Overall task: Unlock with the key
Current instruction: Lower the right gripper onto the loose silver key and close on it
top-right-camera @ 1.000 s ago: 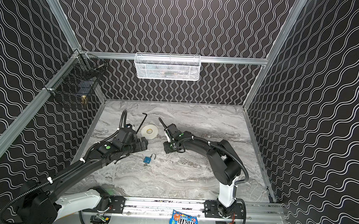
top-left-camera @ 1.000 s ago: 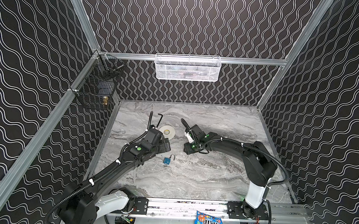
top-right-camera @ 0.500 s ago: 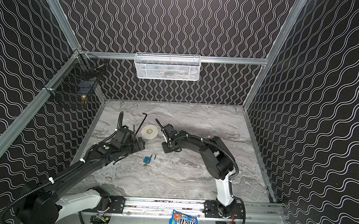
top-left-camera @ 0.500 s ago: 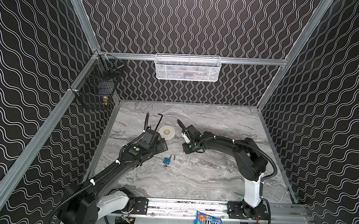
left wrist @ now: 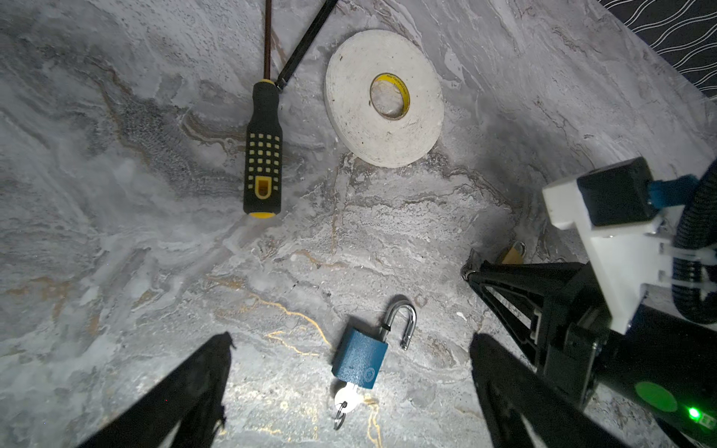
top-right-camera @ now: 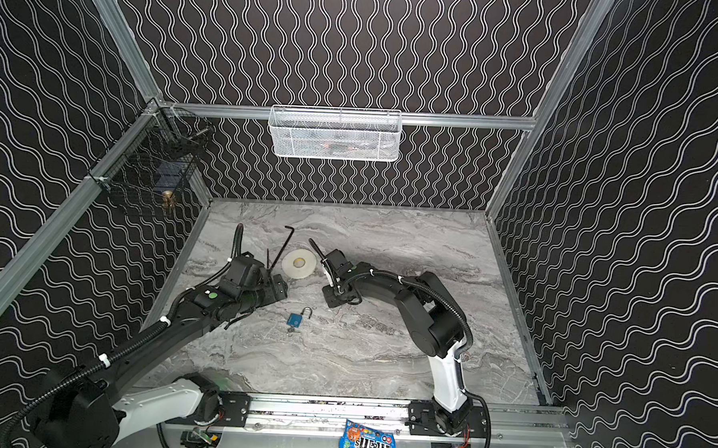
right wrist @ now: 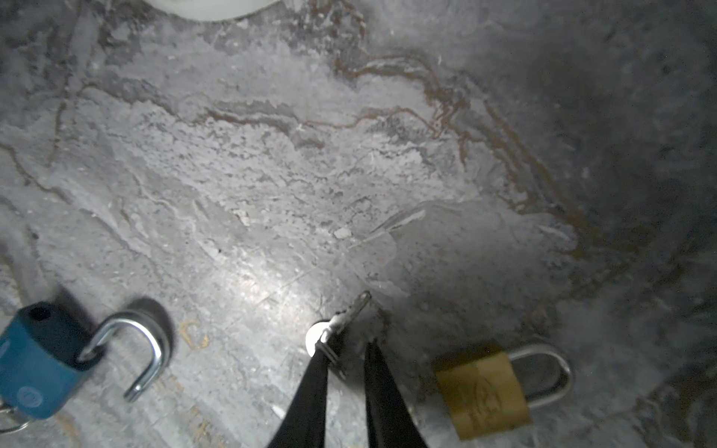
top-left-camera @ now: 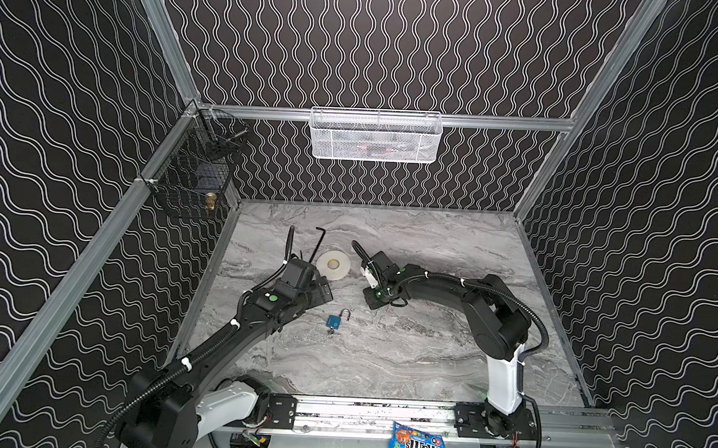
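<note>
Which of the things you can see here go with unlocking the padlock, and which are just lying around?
For the job: brass padlock, silver key, blue padlock (open, its key inserted).
Lying about: screwdriver, hex key, tape roll, candy bag.

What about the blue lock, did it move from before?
No. The blue lock sits at the same spot below the white tape roll as before.

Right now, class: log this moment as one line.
left tool open by blue padlock, shackle open | right tool closing on silver key | brass padlock shut
</note>
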### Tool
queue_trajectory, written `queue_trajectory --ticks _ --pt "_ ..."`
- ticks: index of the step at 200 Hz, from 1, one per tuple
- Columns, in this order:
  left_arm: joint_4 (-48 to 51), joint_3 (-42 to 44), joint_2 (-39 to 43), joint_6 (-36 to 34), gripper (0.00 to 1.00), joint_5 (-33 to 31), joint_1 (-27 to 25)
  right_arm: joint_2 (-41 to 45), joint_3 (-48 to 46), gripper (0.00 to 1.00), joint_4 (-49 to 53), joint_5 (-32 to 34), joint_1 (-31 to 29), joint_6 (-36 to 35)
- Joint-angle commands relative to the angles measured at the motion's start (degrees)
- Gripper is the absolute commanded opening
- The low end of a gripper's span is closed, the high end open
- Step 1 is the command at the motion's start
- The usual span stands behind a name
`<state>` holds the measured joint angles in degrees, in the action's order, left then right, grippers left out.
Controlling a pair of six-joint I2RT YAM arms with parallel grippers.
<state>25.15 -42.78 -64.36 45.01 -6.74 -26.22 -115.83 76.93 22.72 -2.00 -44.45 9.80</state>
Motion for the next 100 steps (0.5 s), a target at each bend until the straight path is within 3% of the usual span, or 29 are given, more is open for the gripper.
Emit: queue_trajectory --ticks 1,100 --pt "-1.24 0.08 -0.30 0.94 0.99 0.76 0.46 -0.14 -0.37 0.16 0.07 -1.02 -0.03 -0.75" --pt "-2.08 0.43 1.87 3.94 0.99 5.93 2.85 0.93 0.28 0.02 -1.02 -0.12 -0.05 -3.94"
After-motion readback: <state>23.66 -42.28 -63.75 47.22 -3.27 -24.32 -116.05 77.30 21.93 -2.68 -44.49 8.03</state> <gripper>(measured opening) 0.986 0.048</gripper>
